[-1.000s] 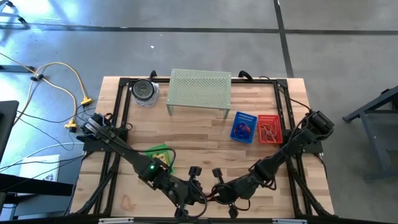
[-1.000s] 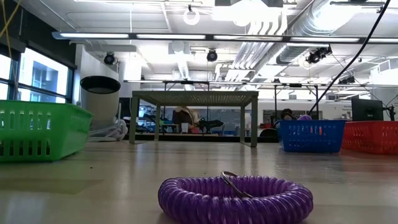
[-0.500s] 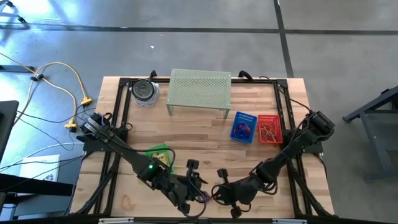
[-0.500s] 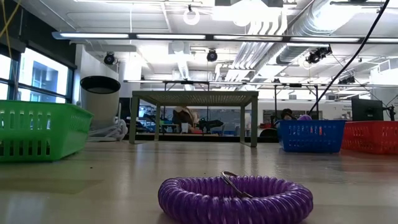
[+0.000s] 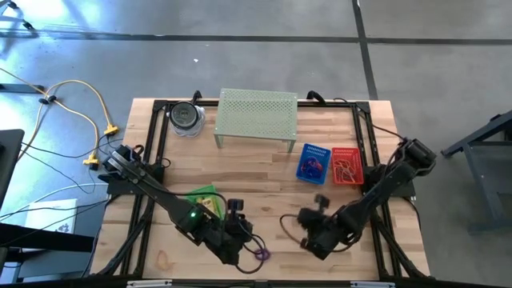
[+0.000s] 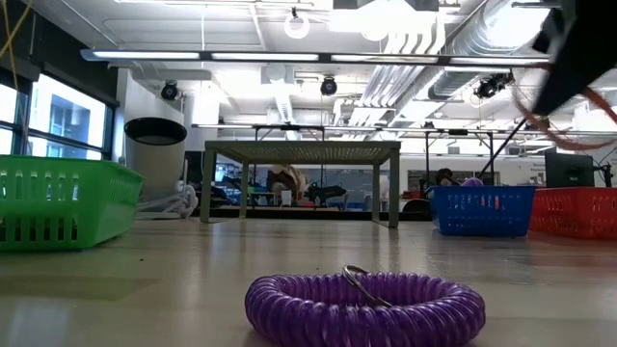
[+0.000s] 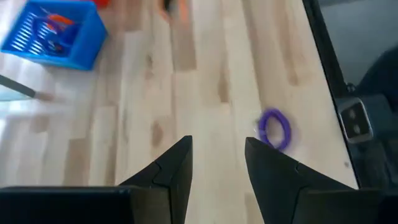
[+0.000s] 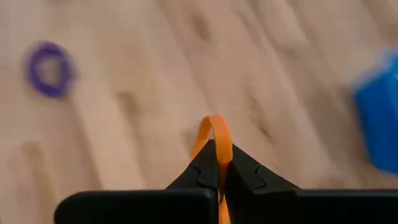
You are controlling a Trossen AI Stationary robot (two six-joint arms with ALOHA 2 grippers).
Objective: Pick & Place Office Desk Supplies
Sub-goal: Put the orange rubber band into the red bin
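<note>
Purple coiled loop (image 5: 261, 253) lies flat on the pale wooden counter (image 5: 264, 180), close to its near edge and free of both arms; the low view shows it as a ribbed plastic coil (image 6: 364, 307) with a thin metal ring resting on top. The left gripper (image 7: 216, 163) hangs above the planks just beside it, its two dark fingers (image 7: 173, 168) parted with bare wood showing between them and nothing held. In the left wrist view the loop (image 7: 274, 129) sits near the black frame rail (image 7: 329, 68) that borders the counter.

The right gripper (image 8: 219, 163) is raised over the near-right part of the counter, fingers clenched on a thin orange band (image 8: 214, 134) that arches up out of the tips. The same band shows as a blurred loop at the upper right of the low view.

A wide stretch of open wood runs from the arms toward the far side. There stand a pale-green perforated metal shelf (image 5: 257, 113) in the middle and, to its right, a blue plastic basket (image 5: 314, 163) and a red plastic basket (image 5: 346, 166) side by side near the right rail, both holding small items. A green plastic basket (image 5: 203, 197) sits beside the left arm.
</note>
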